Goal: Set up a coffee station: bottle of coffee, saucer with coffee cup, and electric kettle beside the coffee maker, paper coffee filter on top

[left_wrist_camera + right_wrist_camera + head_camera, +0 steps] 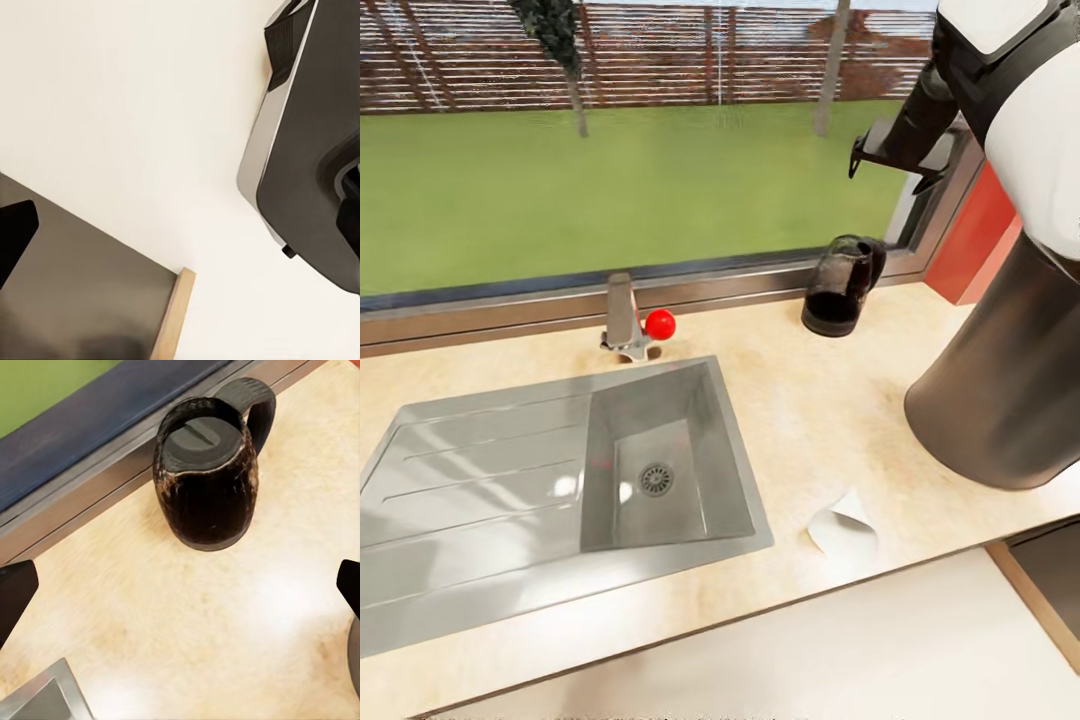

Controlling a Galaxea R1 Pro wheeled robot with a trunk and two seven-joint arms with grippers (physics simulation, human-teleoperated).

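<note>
Electric kettle (844, 284) stands on the desk (810, 420) near the coffee maker (1000, 390), paper filter (844, 530) unplaced at the desk edge; right gripper (180, 585) released above kettle, left gripper's state indeterminate.

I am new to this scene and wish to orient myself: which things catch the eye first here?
The steel sink fills the left part of the kitchen countertop, with a red-knobbed tap behind it by the window. At the right, the big dark coffee maker looms; the electric kettle stands near the window sill, and a white paper coffee filter lies by the front edge.
</note>
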